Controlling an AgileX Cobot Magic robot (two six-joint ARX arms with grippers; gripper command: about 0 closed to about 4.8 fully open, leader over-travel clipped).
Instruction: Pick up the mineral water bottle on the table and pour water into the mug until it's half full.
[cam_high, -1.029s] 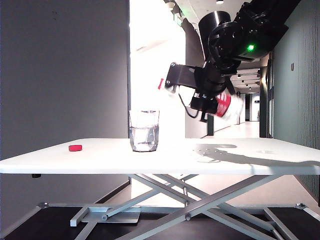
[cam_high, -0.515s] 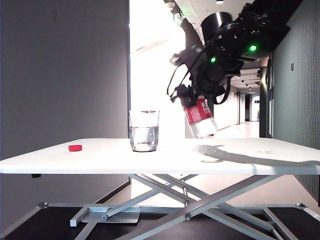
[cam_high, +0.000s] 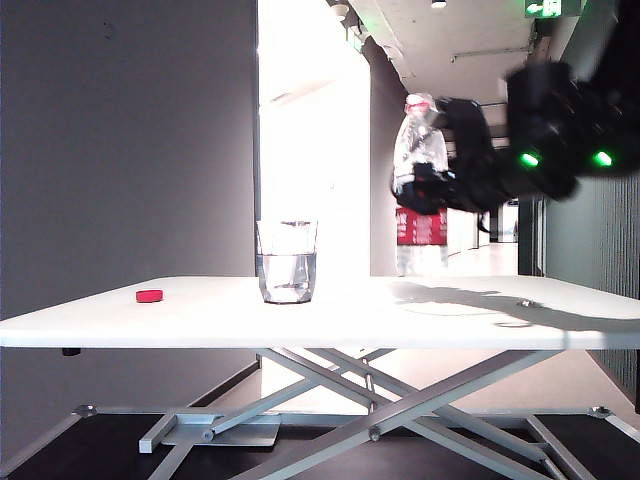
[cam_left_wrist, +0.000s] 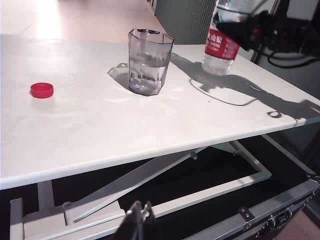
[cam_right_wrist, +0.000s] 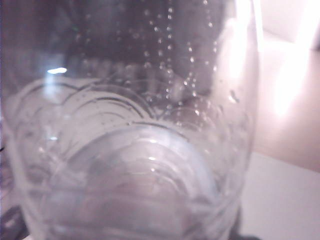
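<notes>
Our right claw (cam_high: 430, 190) is clenched on the mineral water bottle (cam_high: 420, 190) at the waist just above its red label, holding it upright, open neck up. The bottle's long axis stands vertical, its base close over the worktop (cam_high: 200, 318); we cannot tell whether it touches. In the right wrist view the bottle's ribbed clear wall (cam_right_wrist: 130, 150) fills the picture. Taking the mug (cam_high: 288, 261) as our landmark, the bottle stands well apart from it, on the side away from the red cap (cam_high: 150, 296). The mug holds water to roughly its middle, so we judge the pouring done and the coming move a straight lowering and release. Our left claw (cam_left_wrist: 140, 222) hangs pressed closed and empty above the level of the worktop, far from the mug, so the right arm is nearer.
</notes>
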